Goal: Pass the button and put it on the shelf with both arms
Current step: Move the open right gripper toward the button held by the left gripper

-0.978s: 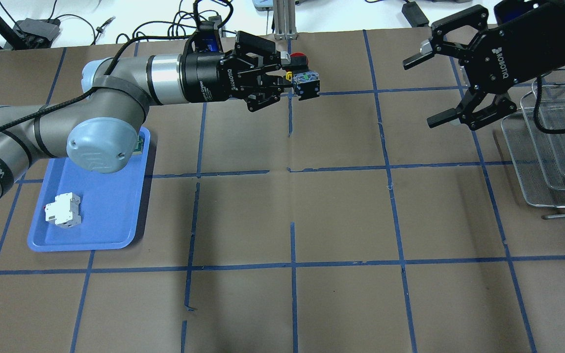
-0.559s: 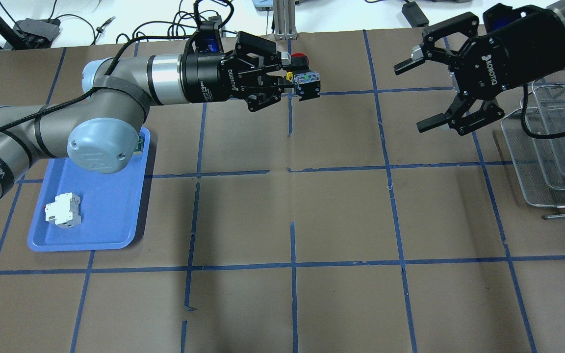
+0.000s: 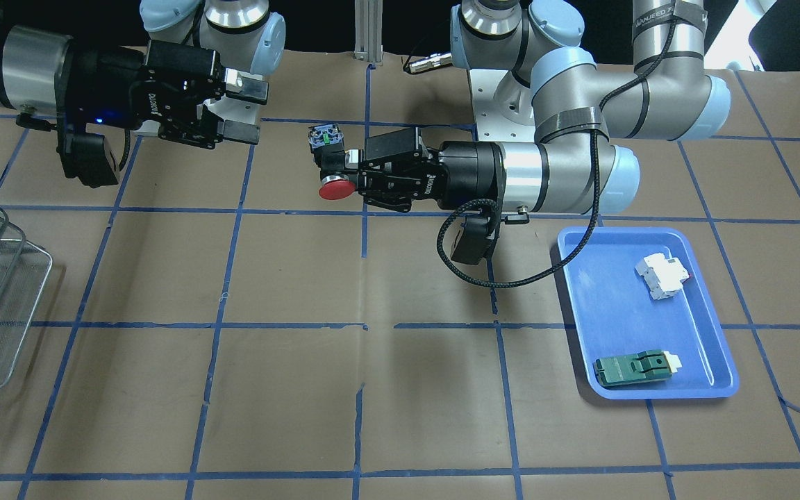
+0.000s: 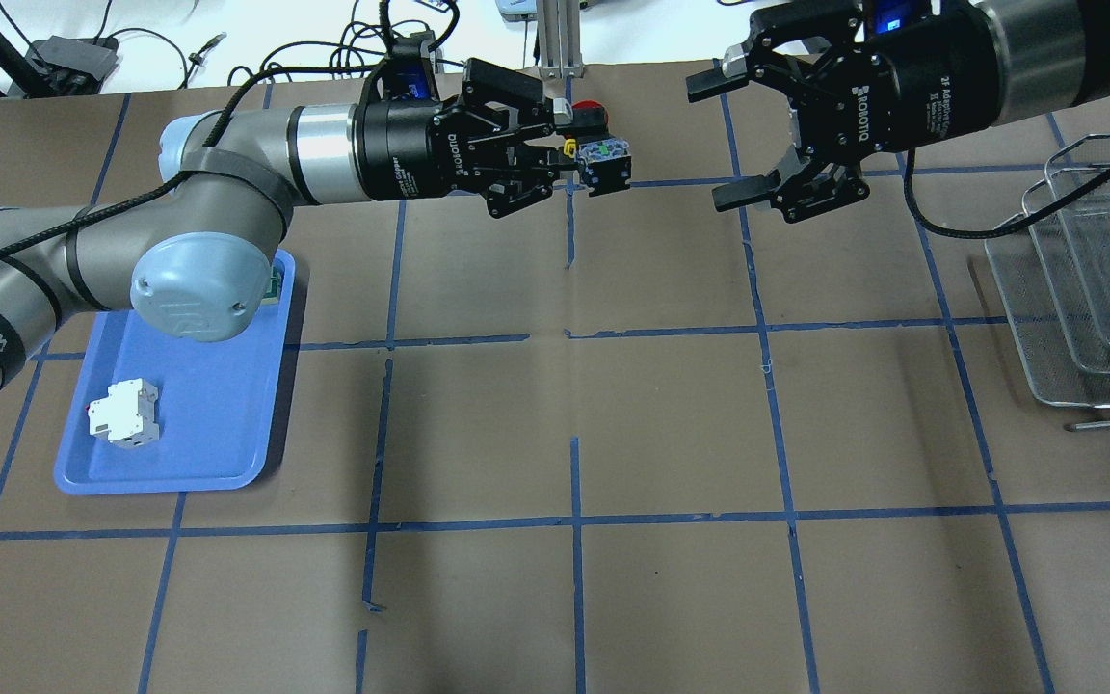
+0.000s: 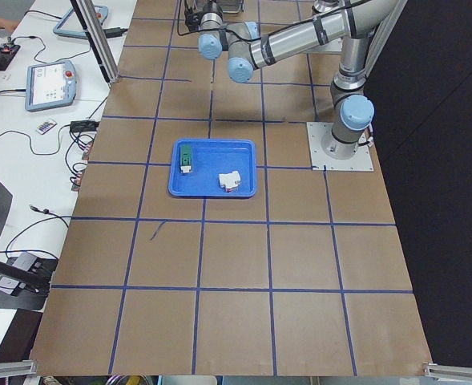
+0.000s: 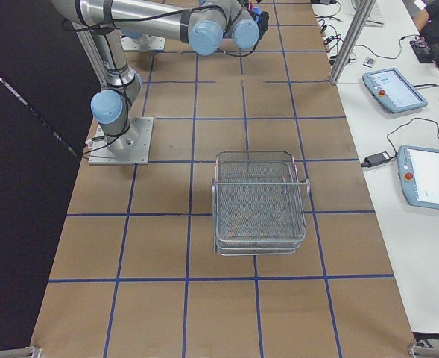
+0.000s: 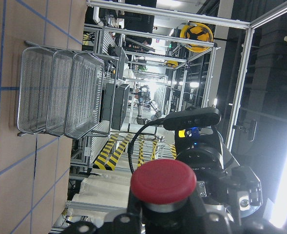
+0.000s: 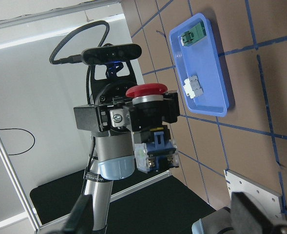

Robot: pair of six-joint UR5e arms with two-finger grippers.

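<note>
Right, the button (image 4: 599,152) is up in the air over the far middle of the table, pinched by its black body in the left gripper (image 4: 569,146), whose fingers are clamped tight on it. Its long axis runs crosswise to the line between the two grippers: the red mushroom cap points toward the table's far edge, and the blue-green block is at the end nearer the robot. Both ends stick out clear of the left fingers, and that matters. Straight out along that line, to the robot's right, the right gripper (image 4: 715,146) faces the button with jaws spread wide and nothing between them, near but with a clear gap. The right wrist view has the button almost dead centre, cap at one end, block at the other. My read: the hand-over is about to happen, and the right fingers need to close on an exposed end, probably the block, without fouling the left fingers. The shelf (image 4: 1046,318) waits well off to the right, far closer to the right arm.
</note>
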